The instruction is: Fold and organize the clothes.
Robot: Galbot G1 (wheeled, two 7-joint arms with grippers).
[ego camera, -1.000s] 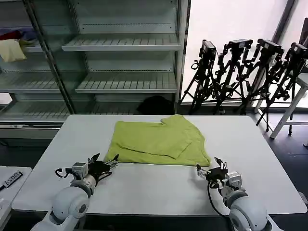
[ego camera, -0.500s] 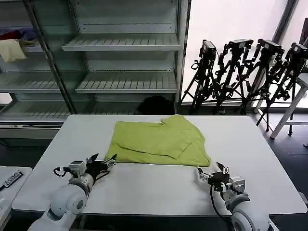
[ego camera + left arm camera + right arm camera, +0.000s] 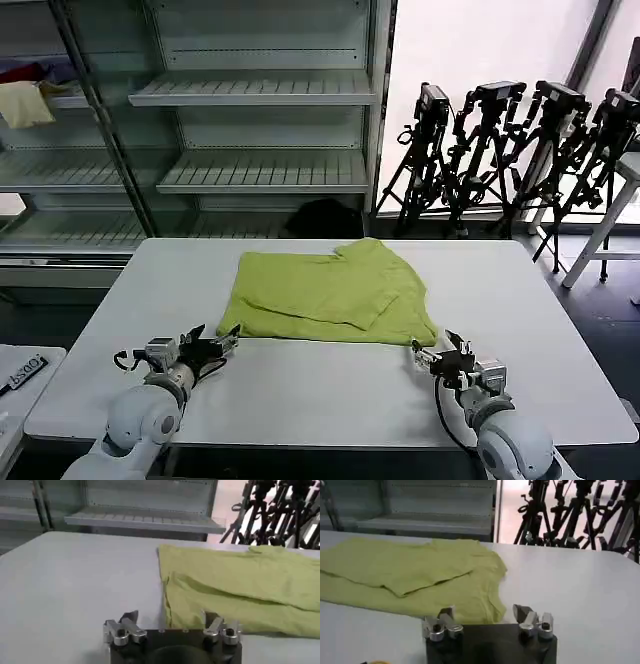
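**Folded T-shirt on the desk, both grippers closing at its near corners**

A lime yellow-green T-shirt [image 3: 330,295] lies on the white desk [image 3: 320,390], toward the far half of the desktop and roughly centred across it. The garment is partly folded: an upper layer of fabric lies across the body (its lower edge runs as a diagonal crease), and one sleeve projects at the far right corner.

The left gripper [image 3: 215,343] rests low over the desk just beside the shirt's near left corner, fingers partly open and holding nothing. In the left wrist view the left gripper [image 3: 169,622] points at the shirt's [image 3: 240,587] folded left edge, its fingers [image 3: 212,622] apart from the fabric, one on either side of that edge.

The right gripper [image 3: 437,353] sits near the shirt's near right corner, likewise partly open and empty. In the right wrist view the right gripper [image 3: 485,616] frames the hem of the shirt [image 3: 415,575], with bare desktop [image 3: 580,590] to one side.

Behind the desk stand empty metal shelves [image 3: 260,100] and a row of black tripods [image 3: 510,150].
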